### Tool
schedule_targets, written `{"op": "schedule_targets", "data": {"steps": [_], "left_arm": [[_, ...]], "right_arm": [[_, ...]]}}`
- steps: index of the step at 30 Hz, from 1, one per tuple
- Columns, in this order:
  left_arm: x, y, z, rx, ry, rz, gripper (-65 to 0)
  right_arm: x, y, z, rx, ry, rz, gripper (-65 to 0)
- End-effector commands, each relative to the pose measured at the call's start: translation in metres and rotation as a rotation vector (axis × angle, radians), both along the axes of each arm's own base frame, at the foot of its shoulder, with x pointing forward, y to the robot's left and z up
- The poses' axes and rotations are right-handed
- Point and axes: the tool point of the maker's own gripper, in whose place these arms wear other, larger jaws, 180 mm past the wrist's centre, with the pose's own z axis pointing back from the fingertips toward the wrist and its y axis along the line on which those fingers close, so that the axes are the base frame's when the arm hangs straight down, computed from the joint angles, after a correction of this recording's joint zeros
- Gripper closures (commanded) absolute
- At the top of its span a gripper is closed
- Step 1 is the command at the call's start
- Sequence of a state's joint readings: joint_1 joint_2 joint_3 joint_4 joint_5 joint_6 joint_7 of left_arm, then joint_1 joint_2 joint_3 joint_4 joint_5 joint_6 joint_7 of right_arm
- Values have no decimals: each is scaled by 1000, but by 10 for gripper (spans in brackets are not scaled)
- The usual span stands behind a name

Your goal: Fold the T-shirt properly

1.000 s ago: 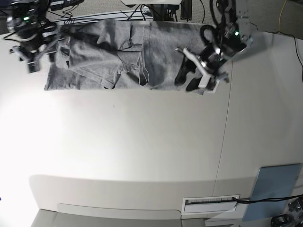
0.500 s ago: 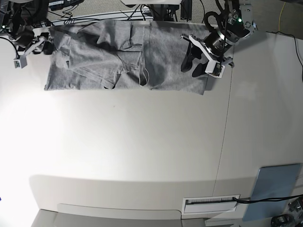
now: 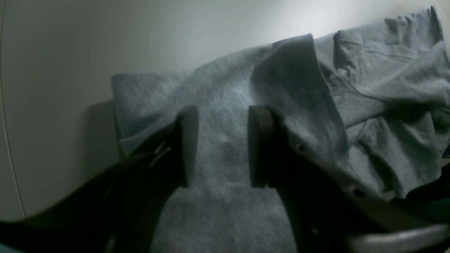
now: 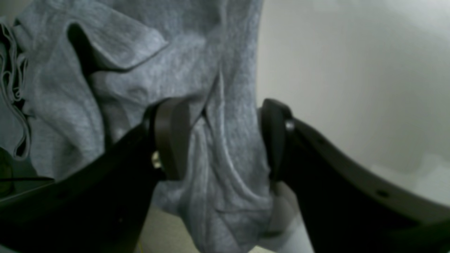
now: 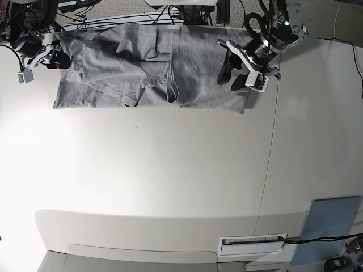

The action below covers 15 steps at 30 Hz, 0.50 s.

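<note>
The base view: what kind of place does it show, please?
Probably a robotics lab or test bench, not a home. A broad white table bears only the T-shirt, two robot arms work at it, and cables trail behind the far edge.

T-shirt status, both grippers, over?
Left gripper open above the T-shirt, right gripper open astride its edge. Shirt rumpled at table's far edge, unfolded. Nothing in the way.

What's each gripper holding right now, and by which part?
Nothing. Left gripper and right gripper are both open over the T-shirt, cloth between the fingers but unclamped.
</note>
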State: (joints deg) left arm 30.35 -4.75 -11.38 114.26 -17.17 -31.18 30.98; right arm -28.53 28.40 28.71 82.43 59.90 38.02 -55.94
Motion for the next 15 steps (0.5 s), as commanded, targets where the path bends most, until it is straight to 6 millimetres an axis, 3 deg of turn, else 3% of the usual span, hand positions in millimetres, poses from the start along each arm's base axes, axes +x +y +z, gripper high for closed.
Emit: {"op": "schedule_targets", "data": {"steps": [1, 15], "left_arm": [[3, -2, 11, -24, -41, 0, -245], [4, -2, 11, -24, -42, 0, -245]], "right_arm": [[-1, -6, 1, -27, 16, 15, -324], [0, 11, -4, 23, -22, -5, -324]]}}
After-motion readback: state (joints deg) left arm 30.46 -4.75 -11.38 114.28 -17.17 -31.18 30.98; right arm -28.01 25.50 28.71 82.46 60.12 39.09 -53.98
